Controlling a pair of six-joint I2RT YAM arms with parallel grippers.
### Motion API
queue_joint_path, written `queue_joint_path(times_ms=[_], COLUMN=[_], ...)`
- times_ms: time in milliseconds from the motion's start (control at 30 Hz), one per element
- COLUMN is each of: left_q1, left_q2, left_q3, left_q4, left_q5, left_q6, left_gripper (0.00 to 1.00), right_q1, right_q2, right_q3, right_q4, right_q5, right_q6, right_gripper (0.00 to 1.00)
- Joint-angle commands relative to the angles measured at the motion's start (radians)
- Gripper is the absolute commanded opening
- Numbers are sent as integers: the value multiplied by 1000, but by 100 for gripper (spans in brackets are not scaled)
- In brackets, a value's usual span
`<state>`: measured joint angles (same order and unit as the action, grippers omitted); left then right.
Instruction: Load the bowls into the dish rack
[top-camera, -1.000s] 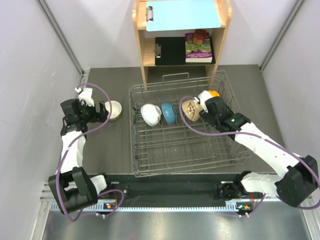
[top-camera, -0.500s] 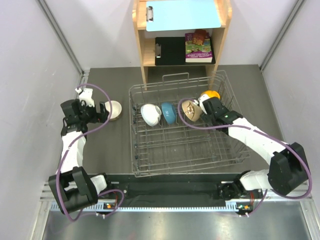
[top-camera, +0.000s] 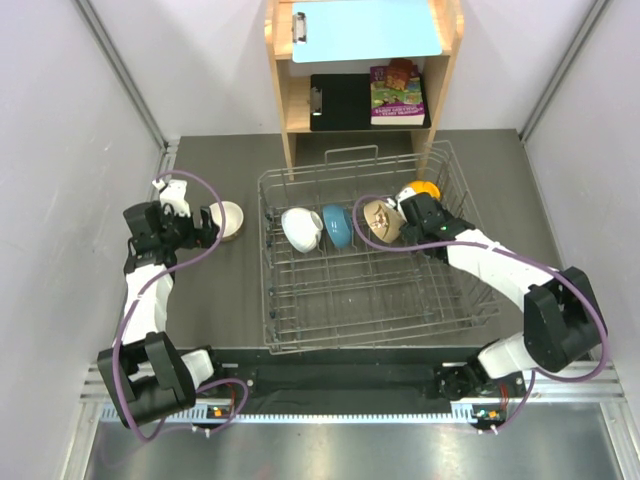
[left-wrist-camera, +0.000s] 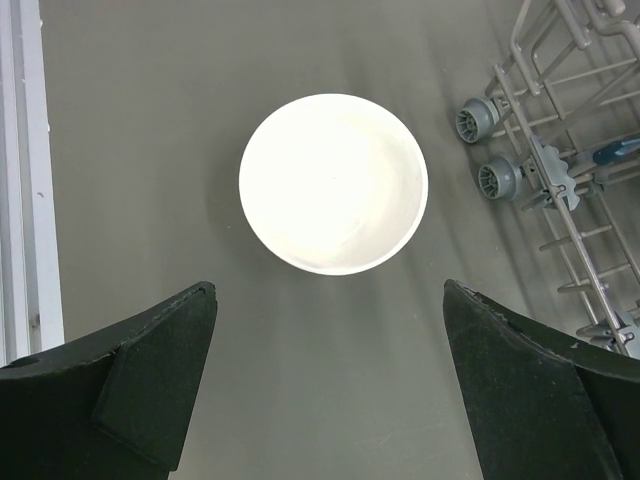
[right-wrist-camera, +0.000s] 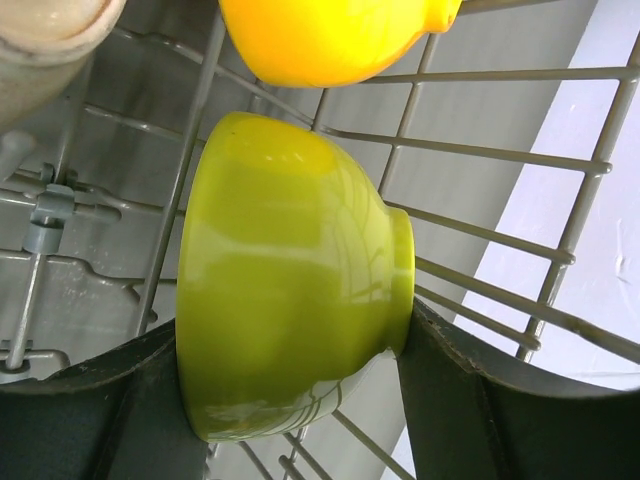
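A pale cream bowl sits mouth-up on the grey table, outside the dish rack and just beside its left wall. It appears to be the last bowl needing loading. The left gripper hovers above it with fingers spread wide, holding nothing. The bowl lies just ahead of the fingertips and centred between them, so a short reach forward and down would likely straddle its rim. The left arm is far nearer to it than the right. Inside the rack, a white bowl, a blue bowl and a speckled beige bowl stand on edge in a row. At the far right corner, the right gripper is clamped on a lime green bowl tipped on its side, directly below an orange bowl. Only the right wrist camera shows this green bowl; from overhead, the gripper hides it.
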<state>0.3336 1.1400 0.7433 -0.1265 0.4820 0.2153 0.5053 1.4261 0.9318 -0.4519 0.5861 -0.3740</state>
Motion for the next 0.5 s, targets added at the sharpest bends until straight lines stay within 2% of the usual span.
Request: queue_joint_path(times_ms=[0, 33, 67, 167, 300, 333, 367, 433, 467], left_q1=[13, 13, 15, 15, 16, 15, 16, 16, 18], left_q2=[6, 7, 10, 12, 10, 9, 9, 3, 4], left_q3=[-12, -12, -12, -12, -12, -12, -12, -15, -16], left_q4=[57, 57, 57, 60, 59, 60, 57, 59, 56], left_q5=[18, 20, 23, 29, 30, 30, 30, 29, 27], left_q6=[1, 1, 1, -5, -8, -7, -7, -7, -5], left_gripper=[99, 99, 99, 99, 99, 99, 99, 99, 99], right_q1=[-11, -10, -10, -10, -10, -10, -10, -8, -10], right_q2=[16, 17, 16, 14, 13, 11, 10, 7, 5], right_q3=[50, 52, 53, 65, 88, 91, 94, 101, 102], right_q4=[15, 10, -4, -33, -54, -57, -68, -74, -79], right_q5=[-11, -17, -38, -80, -114, -120, -133, -150, -163], right_q6=[10, 14, 14, 21, 24, 24, 24, 23, 24], right_gripper=[30, 37, 48, 61, 73, 78, 90, 99, 100])
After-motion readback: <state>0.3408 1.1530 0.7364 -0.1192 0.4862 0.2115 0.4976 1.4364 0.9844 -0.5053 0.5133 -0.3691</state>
